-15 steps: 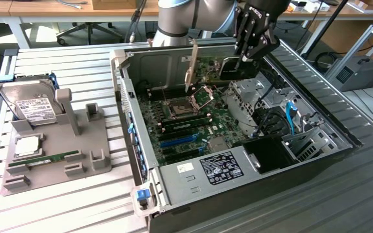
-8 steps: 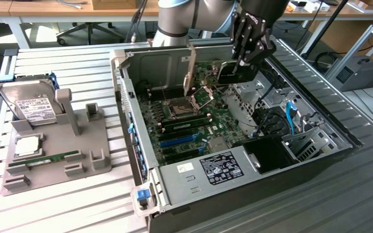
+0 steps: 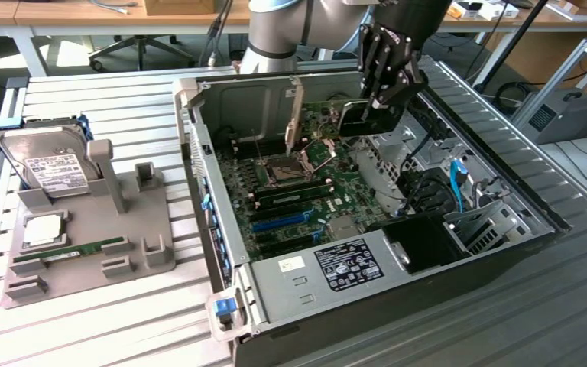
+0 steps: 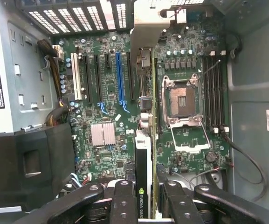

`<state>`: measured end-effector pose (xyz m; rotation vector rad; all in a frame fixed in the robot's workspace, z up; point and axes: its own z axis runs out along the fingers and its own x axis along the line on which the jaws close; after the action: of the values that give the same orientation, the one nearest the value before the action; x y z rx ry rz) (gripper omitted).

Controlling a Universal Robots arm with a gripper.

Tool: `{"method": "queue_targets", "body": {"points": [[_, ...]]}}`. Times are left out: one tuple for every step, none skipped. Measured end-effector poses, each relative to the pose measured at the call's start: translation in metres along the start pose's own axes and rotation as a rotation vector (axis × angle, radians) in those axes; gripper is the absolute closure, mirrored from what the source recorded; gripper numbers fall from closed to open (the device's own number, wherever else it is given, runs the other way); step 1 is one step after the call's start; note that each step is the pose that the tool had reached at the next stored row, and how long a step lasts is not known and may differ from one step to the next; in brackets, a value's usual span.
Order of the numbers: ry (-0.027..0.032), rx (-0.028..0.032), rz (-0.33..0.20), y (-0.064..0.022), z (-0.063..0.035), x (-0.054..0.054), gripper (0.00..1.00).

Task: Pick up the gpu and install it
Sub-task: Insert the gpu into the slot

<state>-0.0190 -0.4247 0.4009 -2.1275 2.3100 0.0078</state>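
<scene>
My gripper [image 3: 377, 103] is inside the open computer case [image 3: 196, 153] and shut on the gpu [image 3: 357, 121], a dark card held on edge. Its silver bracket [image 3: 293, 115] points toward the case's rear wall. In the wrist view the gpu [image 4: 144, 140] runs edge-on from between my fingers [image 4: 123, 200] out to its bracket [image 4: 148, 28]. It hangs over the green motherboard [image 4: 106, 93], between the long blue slot [image 4: 119, 77] and the open CPU socket [image 4: 183, 100]. Whether the card touches a slot I cannot tell.
A grey fixture [image 3: 79, 252] at the exterior view's left carries a hard drive [image 3: 49, 164], a green RAM stick [image 3: 74, 250] and a CPU [image 3: 43, 229]. Inside the case are a black duct [image 3: 421, 241], a labelled power supply [image 3: 345, 264] and blue cables [image 3: 458, 183].
</scene>
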Motion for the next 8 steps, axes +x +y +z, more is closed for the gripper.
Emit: {"method": "queue_targets", "body": {"points": [[-0.0001, 0.0002, 0.0, 0.0009, 0.0004, 0.0001, 0.73], [0.0, 0.0005, 0.0, 0.0021, 0.0009, 0.0002, 0.73], [0.0, 0.0006, 0.0, 0.0032, 0.0012, 0.0003, 0.73], [-0.0001, 0.0008, 0.0, 0.0043, 0.0016, 0.0004, 0.73], [0.0, 0.0011, 0.0, 0.0061, 0.0022, 0.0005, 0.73], [-0.0001, 0.0013, 0.0, 0.0076, 0.0027, 0.0007, 0.73], [-0.0001, 0.0014, 0.0, 0.0087, 0.0031, 0.0007, 0.73], [-0.0001, 0.0016, 0.0, 0.0101, 0.0034, 0.0009, 0.73]]}}
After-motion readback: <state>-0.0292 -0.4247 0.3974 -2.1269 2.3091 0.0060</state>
